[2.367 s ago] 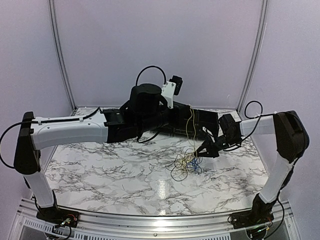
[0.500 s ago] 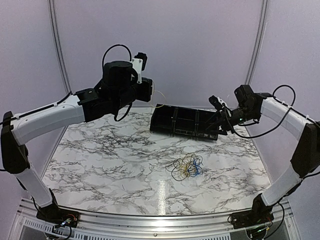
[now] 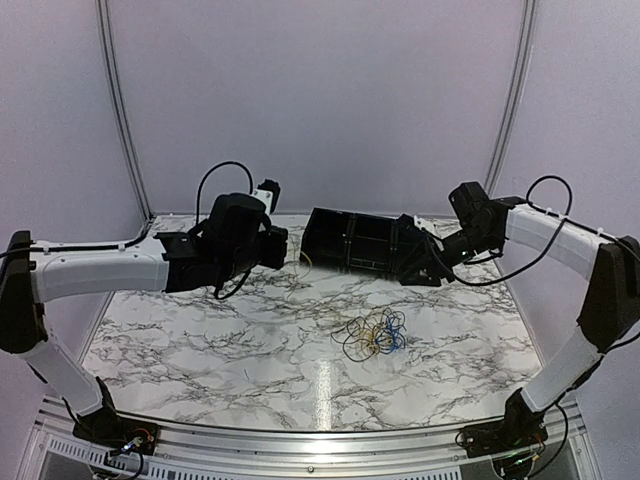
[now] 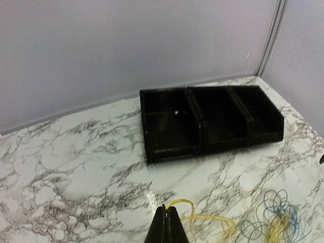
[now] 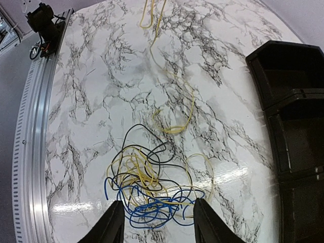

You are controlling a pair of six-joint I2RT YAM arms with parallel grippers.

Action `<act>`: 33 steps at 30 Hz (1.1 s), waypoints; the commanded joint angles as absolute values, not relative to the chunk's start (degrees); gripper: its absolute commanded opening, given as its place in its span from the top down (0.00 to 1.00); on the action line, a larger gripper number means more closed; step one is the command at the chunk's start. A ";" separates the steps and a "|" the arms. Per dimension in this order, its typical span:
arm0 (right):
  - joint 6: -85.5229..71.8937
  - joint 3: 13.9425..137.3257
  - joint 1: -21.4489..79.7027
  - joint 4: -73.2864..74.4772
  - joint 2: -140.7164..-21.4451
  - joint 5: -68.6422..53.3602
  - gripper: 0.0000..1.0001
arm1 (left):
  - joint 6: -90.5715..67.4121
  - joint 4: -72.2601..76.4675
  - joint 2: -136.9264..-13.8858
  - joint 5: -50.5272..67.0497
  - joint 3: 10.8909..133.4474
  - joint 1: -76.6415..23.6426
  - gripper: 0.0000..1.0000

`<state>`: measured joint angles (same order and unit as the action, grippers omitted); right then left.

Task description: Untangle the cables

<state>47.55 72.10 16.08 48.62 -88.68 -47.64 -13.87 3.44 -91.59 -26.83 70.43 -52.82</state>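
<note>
The left arm lies low and nearly level over the glossy, marble-patterned desk [image 3: 200, 340], a white shell with black joints. Its left gripper [image 4: 166, 229] is pinched together on one thin yellow cable [image 4: 207, 218]. That strand loops out from the tips and hangs in the air, clear of the tangle of cables [image 3: 375, 333], a loose nest of yellow, black and blue wire. The tangle lies on the desk in front of a black plastic tray [image 3: 365, 245] with three bays. The right arm arches in from the right. Its right gripper [image 5: 157, 228] is angled down near the tray's right end, fingers apart with nothing between them.
</note>
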 commanded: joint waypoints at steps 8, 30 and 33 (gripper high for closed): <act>47.66 78.45 28.50 44.83 -99.51 -40.00 0.55 | -23.40 7.48 -82.75 -30.84 52.46 -52.65 1.00; 23.00 102.91 39.04 35.55 -126.24 -39.73 0.61 | -29.13 2.67 -63.08 -27.57 39.92 -53.54 0.45; 21.08 105.68 39.72 35.18 -130.12 -39.75 0.60 | -29.97 2.12 -62.04 -29.00 37.16 -53.36 0.44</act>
